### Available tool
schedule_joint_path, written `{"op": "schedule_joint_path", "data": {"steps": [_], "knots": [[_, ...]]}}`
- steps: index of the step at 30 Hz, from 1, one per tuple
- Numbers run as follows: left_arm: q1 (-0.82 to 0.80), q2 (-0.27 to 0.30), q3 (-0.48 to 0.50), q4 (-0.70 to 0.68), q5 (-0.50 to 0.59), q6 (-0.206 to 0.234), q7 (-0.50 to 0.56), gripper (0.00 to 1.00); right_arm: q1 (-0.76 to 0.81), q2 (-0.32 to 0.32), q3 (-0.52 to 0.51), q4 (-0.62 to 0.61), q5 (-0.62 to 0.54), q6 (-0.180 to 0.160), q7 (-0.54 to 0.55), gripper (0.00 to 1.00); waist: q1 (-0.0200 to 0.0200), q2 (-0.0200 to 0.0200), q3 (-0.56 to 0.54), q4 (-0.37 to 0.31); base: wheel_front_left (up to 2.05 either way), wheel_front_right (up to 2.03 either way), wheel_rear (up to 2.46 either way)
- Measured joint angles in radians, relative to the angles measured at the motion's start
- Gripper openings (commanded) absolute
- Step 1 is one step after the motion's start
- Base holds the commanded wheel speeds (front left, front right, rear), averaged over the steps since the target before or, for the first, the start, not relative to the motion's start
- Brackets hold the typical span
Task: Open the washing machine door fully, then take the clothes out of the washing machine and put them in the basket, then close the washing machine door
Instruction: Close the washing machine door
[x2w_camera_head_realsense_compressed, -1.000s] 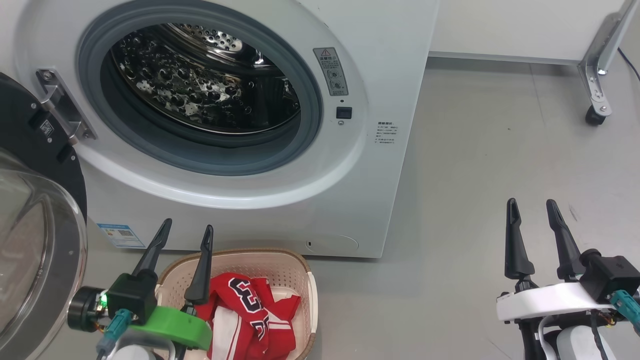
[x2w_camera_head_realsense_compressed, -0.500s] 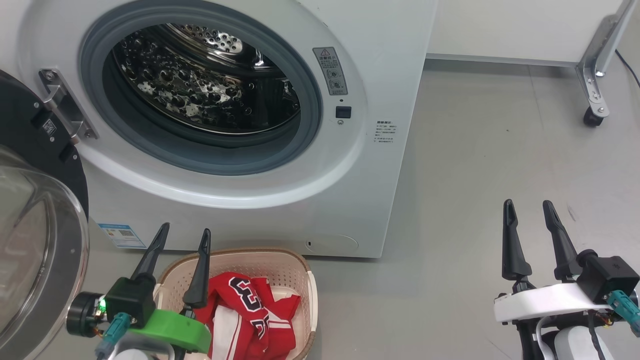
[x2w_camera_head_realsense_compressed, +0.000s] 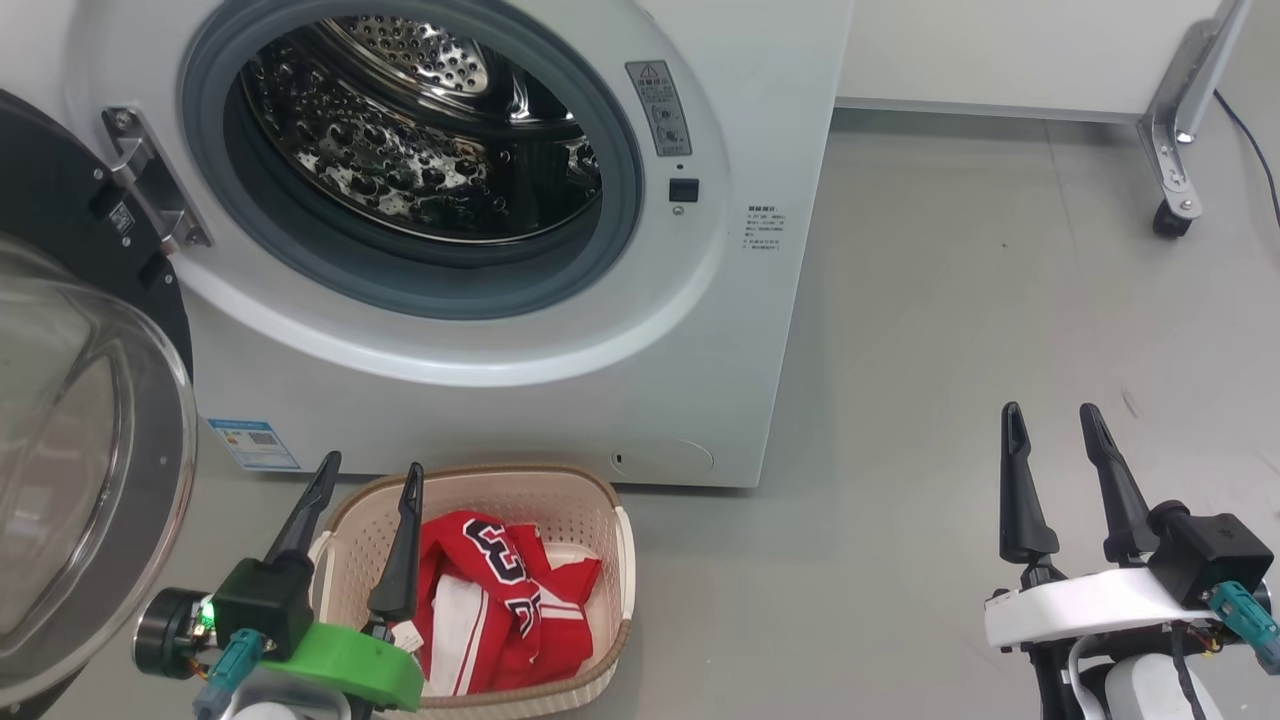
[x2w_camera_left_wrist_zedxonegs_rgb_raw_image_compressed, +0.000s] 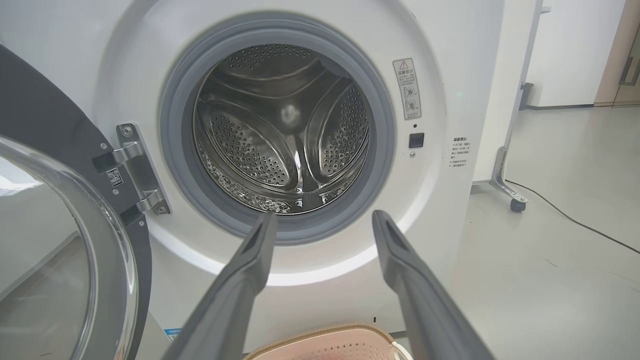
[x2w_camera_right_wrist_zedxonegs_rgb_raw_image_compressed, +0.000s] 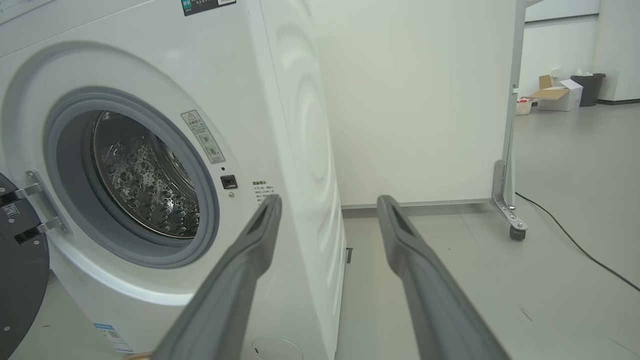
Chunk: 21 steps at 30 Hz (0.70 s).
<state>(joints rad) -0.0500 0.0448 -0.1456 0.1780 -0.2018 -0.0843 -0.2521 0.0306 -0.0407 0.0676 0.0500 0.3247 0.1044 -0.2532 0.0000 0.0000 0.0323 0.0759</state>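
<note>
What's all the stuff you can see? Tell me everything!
washing machine: 1, white, straight ahead
drum: 1, shiny steel, inside the machine
door: 1, black rim, clear glass, swung open at left
basket: 1, cream, brown rim, floor before the machine
clothes: 1 heap, red and white, in the basket
sticker: 1, blue, low on the machine
left claw: 1, dark, open, over the basket's left edge
right claw: 1, dark, open, over floor at right

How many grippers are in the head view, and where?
2. The left gripper is at the lower left, open, near the left end of the basket. The right gripper is at the lower right, open, over the floor.
</note>
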Motion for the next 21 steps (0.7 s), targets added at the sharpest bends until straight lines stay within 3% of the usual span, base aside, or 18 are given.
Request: {"op": "schedule_joint_path", "data": {"steps": [21], "knots": [[0.000,0.000,-0.002,-0.014,0.017,0.018,0.000,1.00,0.003,0.000,0.002,-0.005,0.001,0.000,0.000,1.00,0.0000,0.0000,0.021,0.004,-1.34,1.34,0.00]]}}
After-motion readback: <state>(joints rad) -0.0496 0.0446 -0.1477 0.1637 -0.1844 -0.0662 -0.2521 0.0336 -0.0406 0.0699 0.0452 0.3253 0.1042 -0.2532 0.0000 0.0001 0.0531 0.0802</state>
